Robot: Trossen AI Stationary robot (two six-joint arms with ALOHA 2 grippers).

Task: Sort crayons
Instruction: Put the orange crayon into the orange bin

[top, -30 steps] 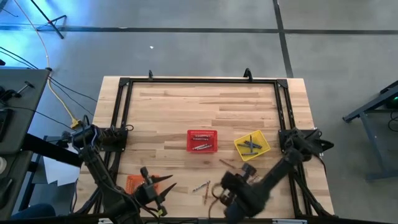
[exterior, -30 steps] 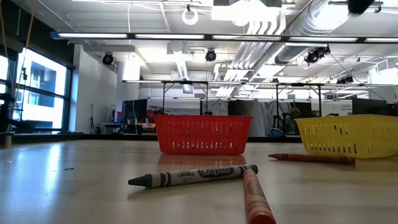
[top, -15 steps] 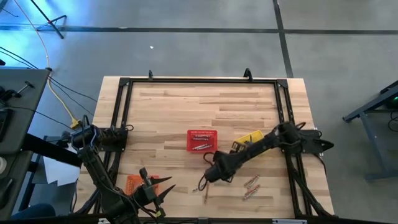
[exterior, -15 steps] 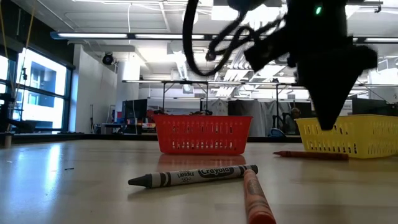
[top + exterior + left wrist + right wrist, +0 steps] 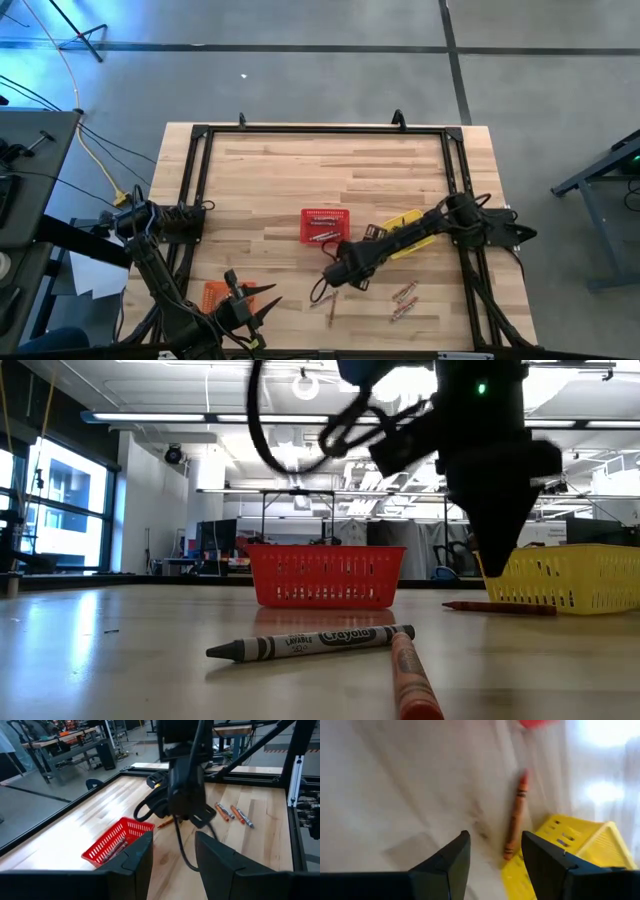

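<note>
Two crayons: a grey paper-wrapped crayon and an orange one, touching, lain on the wooden table.
Right gripper: jaws part open, nothing held, hung above these crayons.
Left gripper: parted, empty, beside the orange mesh basket.
Red mesh basket: crayons inside.

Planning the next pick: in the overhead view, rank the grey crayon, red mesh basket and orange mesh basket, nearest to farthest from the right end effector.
1. Grey paper-wrapped crayon, just beside the right end effector.
2. Red plastic mesh basket, mid-table.
3. Orange plastic mesh basket, near edge by the left arm.
</note>
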